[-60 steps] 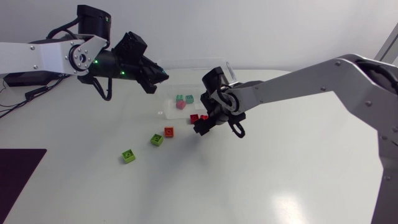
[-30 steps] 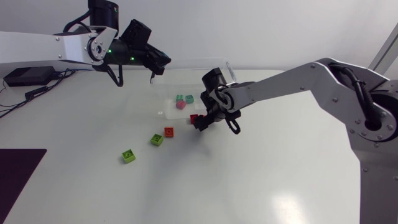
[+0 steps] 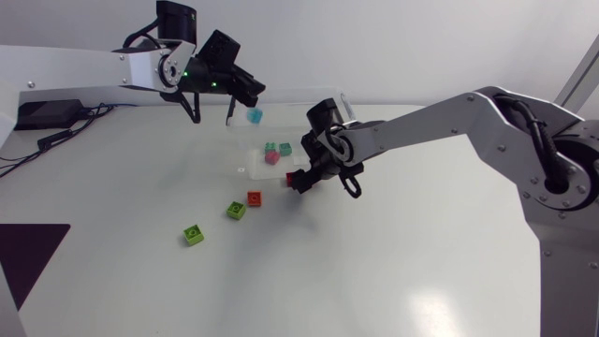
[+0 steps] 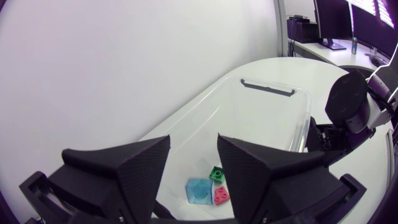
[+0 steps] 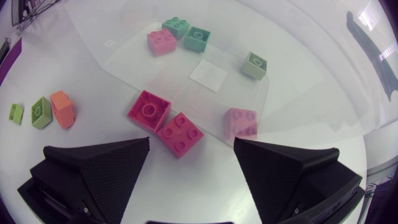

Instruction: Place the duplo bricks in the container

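We are holding our left tool (image 4: 193, 142) high over the clear container (image 3: 298, 105), its fingers spread wide. The light blue brick (image 4: 199, 190) is hanging free below them, touching neither. That height is giving us clearance above the rim, and we judge that the brick is dropping toward the green brick (image 4: 216, 173) and pink brick (image 4: 221, 196) lying inside.

Our right tool (image 3: 299, 182) is hovering low at the container's near wall, fingers also apart and pinching nothing. The two red bricks (image 5: 149, 111) are lying just ahead of it, touching each other and just beside that wall. The wall is crowding their far side, so a grasp probably has to come from the near side.

To the near left, the orange brick (image 3: 254, 198) and two green bricks (image 3: 236, 210) are waiting on the counter (image 3: 393, 271), with open room around them.
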Robot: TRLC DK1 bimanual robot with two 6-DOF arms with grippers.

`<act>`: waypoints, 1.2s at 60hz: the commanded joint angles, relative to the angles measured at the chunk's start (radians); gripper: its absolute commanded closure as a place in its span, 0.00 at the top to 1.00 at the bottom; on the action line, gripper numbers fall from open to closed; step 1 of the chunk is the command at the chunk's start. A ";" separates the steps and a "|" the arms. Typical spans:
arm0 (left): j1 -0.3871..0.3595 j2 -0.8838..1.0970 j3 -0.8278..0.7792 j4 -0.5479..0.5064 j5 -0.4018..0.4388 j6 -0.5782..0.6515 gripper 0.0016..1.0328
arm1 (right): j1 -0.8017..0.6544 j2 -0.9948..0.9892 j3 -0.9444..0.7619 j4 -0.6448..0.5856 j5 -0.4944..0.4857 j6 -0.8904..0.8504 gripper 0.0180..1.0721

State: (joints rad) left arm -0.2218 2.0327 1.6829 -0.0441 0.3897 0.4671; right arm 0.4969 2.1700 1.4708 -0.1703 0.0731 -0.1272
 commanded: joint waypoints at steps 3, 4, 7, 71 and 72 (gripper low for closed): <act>-0.008 0.038 0.038 -0.005 0.000 -0.022 0.74 | -0.015 0.019 -0.015 0.015 -0.022 -0.028 0.93; -0.010 0.038 0.038 -0.007 0.000 -0.022 0.76 | -0.015 0.019 -0.013 0.015 -0.024 -0.031 0.93; -0.010 0.040 0.038 -0.007 -0.002 -0.022 0.80 | -0.018 0.019 -0.013 0.014 -0.032 -0.038 0.93; -0.007 -0.037 -0.106 0.036 0.000 -0.007 0.95 | -0.083 0.091 -0.040 0.069 0.027 -0.049 0.89; -0.005 -0.039 -0.107 0.036 0.000 -0.007 0.95 | -0.086 0.085 -0.049 0.072 0.027 -0.049 0.89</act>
State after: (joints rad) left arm -0.2276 2.0335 1.6089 -0.0227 0.3874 0.4675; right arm 0.4438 2.2295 1.4685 -0.0994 0.0799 -0.1867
